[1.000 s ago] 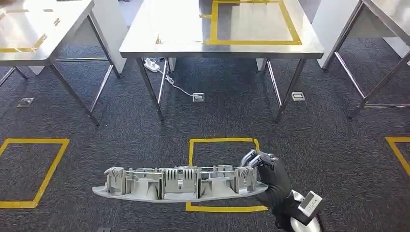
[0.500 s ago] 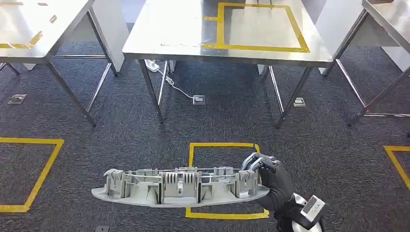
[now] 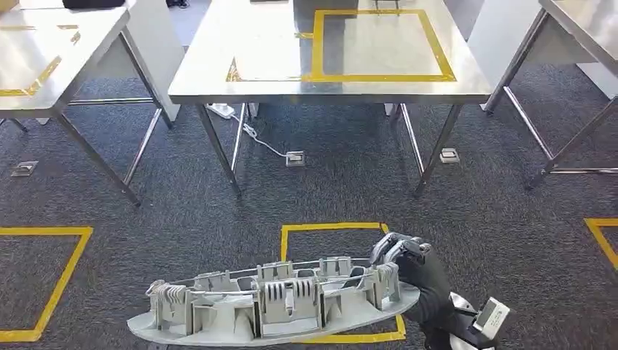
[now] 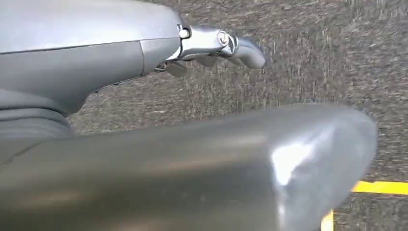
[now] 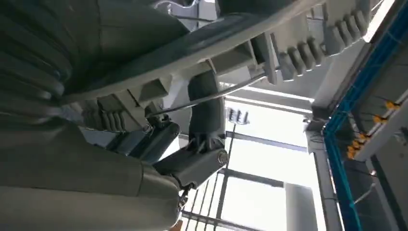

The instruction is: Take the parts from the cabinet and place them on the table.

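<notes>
The right hand (image 5: 192, 144) grips the grey ribbed part (image 5: 288, 43), apparently from beneath

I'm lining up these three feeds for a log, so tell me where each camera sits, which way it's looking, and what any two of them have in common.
Head view: high on the body, looking forward and down at carpet and a steel table; the right hand holds a long grey part.
Left wrist view: behind the left hand, looking down at carpet and yellow tape.
Right wrist view: behind the right hand, facing up toward the ceiling, under the part.
Shared: head and right wrist views both show the part in the right hand.
</notes>
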`<state>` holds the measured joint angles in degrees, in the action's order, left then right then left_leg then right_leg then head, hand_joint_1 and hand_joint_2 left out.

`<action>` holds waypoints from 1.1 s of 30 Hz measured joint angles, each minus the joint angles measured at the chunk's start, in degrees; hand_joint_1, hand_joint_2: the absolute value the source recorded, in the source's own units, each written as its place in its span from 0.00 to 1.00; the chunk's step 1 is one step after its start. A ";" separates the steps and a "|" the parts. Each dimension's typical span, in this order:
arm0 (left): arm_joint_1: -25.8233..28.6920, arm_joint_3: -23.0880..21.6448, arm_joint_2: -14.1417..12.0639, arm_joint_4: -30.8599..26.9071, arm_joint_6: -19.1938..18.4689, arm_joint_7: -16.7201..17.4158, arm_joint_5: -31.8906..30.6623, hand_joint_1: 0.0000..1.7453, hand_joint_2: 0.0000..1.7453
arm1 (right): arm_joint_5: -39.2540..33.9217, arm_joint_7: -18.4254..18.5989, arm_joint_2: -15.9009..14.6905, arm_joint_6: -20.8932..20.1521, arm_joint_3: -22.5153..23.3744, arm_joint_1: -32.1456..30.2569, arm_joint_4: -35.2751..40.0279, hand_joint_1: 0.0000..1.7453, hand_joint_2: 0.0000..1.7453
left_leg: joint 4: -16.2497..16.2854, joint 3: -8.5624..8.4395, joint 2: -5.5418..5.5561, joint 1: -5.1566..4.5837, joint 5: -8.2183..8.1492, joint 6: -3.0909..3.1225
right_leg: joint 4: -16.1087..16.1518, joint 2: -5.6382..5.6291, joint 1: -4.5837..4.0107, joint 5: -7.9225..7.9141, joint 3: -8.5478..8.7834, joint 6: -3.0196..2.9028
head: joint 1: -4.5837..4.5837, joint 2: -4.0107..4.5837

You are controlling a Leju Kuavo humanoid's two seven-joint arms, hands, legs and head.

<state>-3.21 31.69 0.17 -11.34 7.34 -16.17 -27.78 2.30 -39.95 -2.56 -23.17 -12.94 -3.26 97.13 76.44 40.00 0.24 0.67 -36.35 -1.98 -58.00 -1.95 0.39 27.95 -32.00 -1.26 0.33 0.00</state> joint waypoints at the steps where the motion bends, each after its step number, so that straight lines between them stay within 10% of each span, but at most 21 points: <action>1: 0.05 0.00 0.02 0.00 0.00 0.00 -0.02 0.00 0.00 | 0.15 0.00 0.02 0.16 0.13 -0.12 0.00 1.00 1.00 | -1.56 -0.01 0.01 0.06 2.23 -0.01 | -0.01 -0.49 0.02 0.32 0.46 0.12 | 0.02 0.00; 4: 0.13 0.04 -0.09 0.00 0.02 -0.02 -0.04 0.00 0.00 | 0.28 -0.02 0.22 0.51 0.39 -0.12 0.00 1.00 1.00 | -15.36 -4.81 0.59 0.18 11.58 0.29 | -0.05 -1.47 0.07 1.58 2.13 0.49 | 0.22 0.00; 10: -0.38 0.67 0.20 0.04 0.17 -0.02 -0.09 0.00 0.00 | 1.48 0.00 0.46 2.60 0.46 0.12 0.04 1.00 1.00 | -17.93 -6.52 0.72 0.11 9.57 2.59 | -0.55 -1.32 0.09 2.81 2.34 2.73 | 0.18 0.00; 14: -0.28 1.07 0.17 0.04 0.20 0.26 -0.30 0.00 0.00 | 1.51 -0.07 0.55 3.54 0.44 0.88 0.07 1.00 1.00 | -18.08 -7.54 0.14 0.06 8.51 3.42 | -16.34 1.21 0.11 8.52 -7.07 3.50 | -0.61 0.00; 16: -0.15 1.27 0.20 0.04 0.20 0.35 -0.35 0.00 0.00 | 1.59 0.00 0.59 3.83 0.41 0.50 0.07 1.00 1.00 | -18.07 -8.34 0.07 0.07 7.86 3.31 | -17.79 1.28 0.13 6.69 -9.35 3.54 | -0.70 0.00; 19: -0.14 1.38 0.37 0.07 0.20 0.33 -0.44 0.00 0.00 | 2.03 -0.02 0.76 4.11 0.41 0.20 0.70 1.00 1.00 | -18.10 -10.35 -0.01 0.06 6.53 2.89 | -4.20 1.68 -0.03 -2.92 -4.48 2.73 | -0.90 0.00; 26: -0.27 1.77 0.37 -0.02 0.18 0.22 -0.85 0.00 0.00 | 3.61 -0.02 0.81 6.12 -0.22 -0.77 1.97 1.00 1.00 | -16.75 -10.80 0.11 -0.05 4.32 0.65 | 0.17 1.79 -0.06 -1.42 -1.54 0.35 | -0.59 0.00; 30: 0.00 2.10 0.26 0.00 0.17 0.22 -0.85 0.00 0.00 | 3.63 0.00 0.81 6.49 -0.46 -0.98 1.90 1.00 1.00 | -0.15 -1.07 0.07 -0.01 -1.69 0.10 | 0.16 2.02 -0.12 0.02 -0.01 -0.09 | -0.07 0.00; 33: 0.15 2.45 0.24 0.00 0.18 0.22 -0.87 0.00 0.00 | 3.43 0.00 0.81 6.47 -0.70 -1.25 1.90 1.00 1.00 | -6.84 -2.03 0.04 -0.02 5.71 0.32 | 0.14 1.87 -0.11 1.37 1.94 0.09 | 0.11 0.00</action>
<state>-3.05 34.14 0.42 -11.34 7.52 -15.96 -28.65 5.73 -39.95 -1.75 -16.70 -13.64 -4.51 99.03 69.61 37.97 0.28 0.66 -30.63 -1.66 -57.85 -0.08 0.28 29.32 -30.06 -1.17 0.44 0.00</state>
